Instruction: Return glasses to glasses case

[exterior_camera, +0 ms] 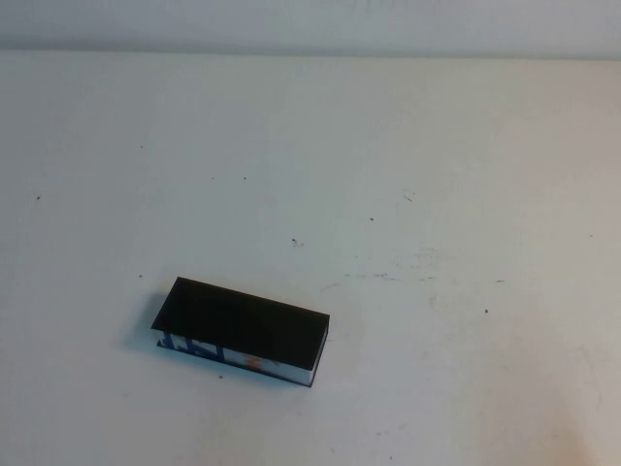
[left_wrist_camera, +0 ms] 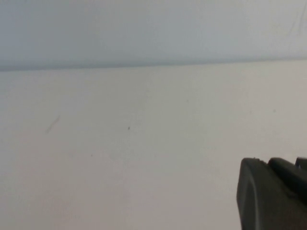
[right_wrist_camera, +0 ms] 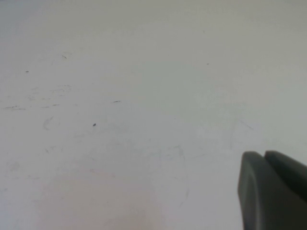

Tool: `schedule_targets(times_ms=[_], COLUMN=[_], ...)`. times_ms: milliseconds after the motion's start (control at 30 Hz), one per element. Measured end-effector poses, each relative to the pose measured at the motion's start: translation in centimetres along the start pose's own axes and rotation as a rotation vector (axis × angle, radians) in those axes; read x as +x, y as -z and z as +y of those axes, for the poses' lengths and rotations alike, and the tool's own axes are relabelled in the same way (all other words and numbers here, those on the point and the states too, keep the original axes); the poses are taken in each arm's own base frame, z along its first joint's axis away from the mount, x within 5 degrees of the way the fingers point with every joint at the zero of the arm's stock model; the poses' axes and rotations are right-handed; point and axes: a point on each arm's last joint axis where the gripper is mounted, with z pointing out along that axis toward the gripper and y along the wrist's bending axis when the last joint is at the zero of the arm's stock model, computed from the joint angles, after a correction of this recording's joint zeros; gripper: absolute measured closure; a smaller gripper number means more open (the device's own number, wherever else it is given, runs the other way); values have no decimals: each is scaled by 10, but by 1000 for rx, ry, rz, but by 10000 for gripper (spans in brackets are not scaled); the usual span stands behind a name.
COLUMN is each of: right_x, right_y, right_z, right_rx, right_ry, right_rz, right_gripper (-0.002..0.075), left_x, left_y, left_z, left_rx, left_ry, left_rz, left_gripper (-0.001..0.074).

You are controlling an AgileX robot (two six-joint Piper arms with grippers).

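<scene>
The glasses case [exterior_camera: 243, 331] lies on the white table [exterior_camera: 408, 175] at the near left. Its flat black lid is down over the box, and the blue, white and orange pattern shows on its near side. The glasses are not visible in any view. Neither arm shows in the high view. My left gripper [left_wrist_camera: 266, 161] appears only in the left wrist view, its two dark fingers together over bare table with nothing between them. My right gripper [right_wrist_camera: 263, 154] appears only in the right wrist view, fingers together over bare table and holding nothing.
The white table has small dark specks and faint scuff marks [exterior_camera: 388, 276]. A pale wall runs along the table's far edge [exterior_camera: 310, 47].
</scene>
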Motion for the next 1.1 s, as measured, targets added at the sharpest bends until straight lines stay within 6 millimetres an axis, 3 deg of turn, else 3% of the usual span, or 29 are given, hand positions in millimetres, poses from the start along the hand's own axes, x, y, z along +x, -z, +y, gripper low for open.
schedule_targets(times_ms=[300, 1100], right_x=[0, 0], right_y=[0, 0], right_z=[0, 0], right_rx=[-1, -2], right_ry=[-2, -4], right_rz=[0, -3], right_gripper=[737, 737], left_x=[25, 27], left_y=[15, 16], left_z=[3, 3], left_rx=[-39, -41], left_ry=[-30, -43], left_rz=[215, 243], left_gripper=[738, 738])
